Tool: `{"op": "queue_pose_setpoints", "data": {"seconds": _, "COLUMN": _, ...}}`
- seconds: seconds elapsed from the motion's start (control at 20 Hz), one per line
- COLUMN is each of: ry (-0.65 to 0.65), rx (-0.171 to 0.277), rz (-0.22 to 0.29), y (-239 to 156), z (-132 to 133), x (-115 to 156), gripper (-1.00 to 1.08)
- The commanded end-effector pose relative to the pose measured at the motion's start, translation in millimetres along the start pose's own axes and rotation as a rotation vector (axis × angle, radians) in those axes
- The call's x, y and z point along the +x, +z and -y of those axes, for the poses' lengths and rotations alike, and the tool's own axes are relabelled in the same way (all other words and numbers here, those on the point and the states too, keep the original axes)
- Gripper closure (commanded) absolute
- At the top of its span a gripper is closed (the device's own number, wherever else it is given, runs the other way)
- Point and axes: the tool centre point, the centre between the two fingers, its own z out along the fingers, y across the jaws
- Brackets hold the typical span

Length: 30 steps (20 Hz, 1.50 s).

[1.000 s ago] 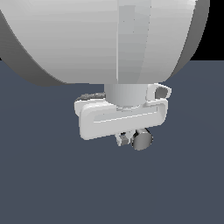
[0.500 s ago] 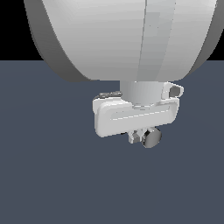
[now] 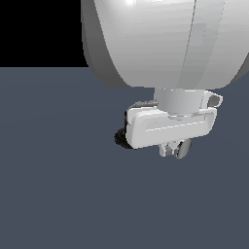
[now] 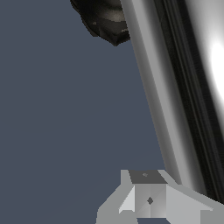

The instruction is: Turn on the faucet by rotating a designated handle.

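In the exterior view my white arm fills the upper half and hides most of the faucet. My gripper [image 3: 168, 149] points down under the white hand, its fingers close together and holding nothing. The handle's flat chrome end [image 3: 184, 148] shows right beside the fingers, on the exterior view's right. The faucet's black ridged base [image 3: 121, 138] peeks out at the hand's left edge. In the wrist view the chrome handle [image 4: 175, 100] runs as a long bar past my fingertips [image 4: 148, 197], which lie against its side. The black base [image 4: 107, 19] is at the bar's far end.
The faucet stands on a flat dark grey-blue floor [image 3: 58, 185]. A black background [image 3: 39, 29] lies above the floor's far edge. Nothing else shows.
My arm and hand have moved toward the exterior view's right. The chrome end has moved along with the fingers, and the black base has come into view at the hand's left.
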Motion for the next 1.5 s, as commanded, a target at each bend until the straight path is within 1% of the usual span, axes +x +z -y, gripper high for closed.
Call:
{"op": "queue_pose_setpoints", "data": {"seconds": 0.0, "ry": -0.007, "rx": -0.011, "rz": -0.014, "y": -2.9, "z": -13.3, "x": 9.3, "gripper": 1.08}}
{"op": "queue_pose_setpoints", "data": {"seconds": 0.95, "ry": -0.007, "rx": -0.01, "rz": -0.014, "y": -3.8, "z": -87.4, "x": 15.8, "gripper": 1.08}}
{"op": "queue_pose_setpoints", "data": {"seconds": 1.0, "ry": -0.007, "rx": -0.01, "rz": -0.014, "y": -3.8, "z": -87.4, "x": 15.8, "gripper": 1.08}}
{"op": "queue_pose_setpoints", "data": {"seconds": 1.05, "ry": -0.023, "rx": 0.0, "rz": -0.006, "y": -0.8, "z": -74.2, "x": 16.5, "gripper": 1.08}}
{"op": "queue_pose_setpoints", "data": {"seconds": 1.45, "ry": -0.02, "rx": -0.001, "rz": -0.007, "y": -1.4, "z": -93.6, "x": 37.3, "gripper": 1.08}}
